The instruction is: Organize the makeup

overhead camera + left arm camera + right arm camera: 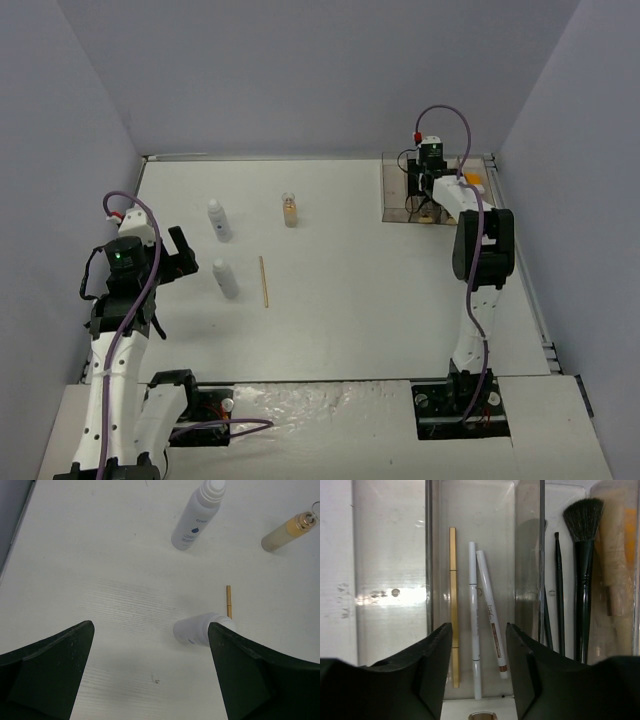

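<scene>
Two white bottles (217,220) (226,279) stand on the table's left half, with a small glass bottle of tan liquid (290,210) further right. A thin gold pencil (265,281) lies beside the nearer bottle. My left gripper (183,255) is open and empty, left of that bottle (199,630). My right gripper (427,186) is open and empty over the smoky box (395,190). In the right wrist view it (479,680) hangs above a gold pencil (453,605) and two white pencils (475,620) in one compartment. Black brushes (580,580) and a beige tube (616,575) lie further right.
The box stands at the back right near the table's right edge (520,260). Its leftmost compartment (390,580) holds nothing. Grey walls close in the table on three sides. The left wrist view shows the far bottle (197,517), the glass bottle (285,530) and the loose pencil (229,601).
</scene>
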`<state>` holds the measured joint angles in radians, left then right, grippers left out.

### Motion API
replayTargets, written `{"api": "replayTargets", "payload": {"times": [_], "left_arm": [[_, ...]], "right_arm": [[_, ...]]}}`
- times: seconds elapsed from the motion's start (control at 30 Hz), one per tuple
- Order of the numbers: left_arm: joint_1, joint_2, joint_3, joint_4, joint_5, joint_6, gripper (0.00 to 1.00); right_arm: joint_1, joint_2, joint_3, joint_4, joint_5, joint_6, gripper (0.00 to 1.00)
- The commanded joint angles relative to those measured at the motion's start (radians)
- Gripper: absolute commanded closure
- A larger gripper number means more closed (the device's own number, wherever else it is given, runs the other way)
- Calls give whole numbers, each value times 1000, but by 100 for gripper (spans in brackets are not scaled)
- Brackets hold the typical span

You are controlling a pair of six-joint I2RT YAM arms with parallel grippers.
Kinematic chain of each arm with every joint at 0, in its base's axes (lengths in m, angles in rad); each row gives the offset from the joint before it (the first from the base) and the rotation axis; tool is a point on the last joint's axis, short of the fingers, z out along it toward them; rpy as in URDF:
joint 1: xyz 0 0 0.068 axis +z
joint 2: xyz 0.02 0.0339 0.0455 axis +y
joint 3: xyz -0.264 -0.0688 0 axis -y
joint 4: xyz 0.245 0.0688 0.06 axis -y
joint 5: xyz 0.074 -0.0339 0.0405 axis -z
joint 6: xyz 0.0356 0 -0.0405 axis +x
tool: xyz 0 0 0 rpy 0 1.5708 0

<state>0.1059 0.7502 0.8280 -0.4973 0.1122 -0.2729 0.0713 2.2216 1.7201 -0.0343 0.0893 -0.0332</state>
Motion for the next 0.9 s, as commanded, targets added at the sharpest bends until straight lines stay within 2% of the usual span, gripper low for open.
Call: {"api": "replayTargets", "payload": {"times": [0.0, 0.17, 0.27, 0.43, 0.57, 0.67, 0.87], "left_arm": [[-3, 1, 46, 51, 12, 9, 3], [-2, -5, 44, 54, 15, 5, 3], [-3, -9, 40, 59, 18, 3, 3], [-3, -14, 36, 63, 18, 1, 3], [-3, -15, 34, 65, 10, 0, 3], [-3, -16, 32, 65, 4, 1, 3], [-5, -15, 28, 69, 5, 0, 3]], "right_arm": [[20, -207, -21, 37, -8, 21, 54], [129, -418, -211, 56, 22, 103, 53], [257, -537, -322, 80, 61, 176, 52], [513, -620, -538, 150, 134, 331, 50], [714, -586, -618, 273, 207, 472, 49], [865, -507, -588, 316, 272, 499, 49], [970, -311, -476, 351, 284, 490, 53]]}}
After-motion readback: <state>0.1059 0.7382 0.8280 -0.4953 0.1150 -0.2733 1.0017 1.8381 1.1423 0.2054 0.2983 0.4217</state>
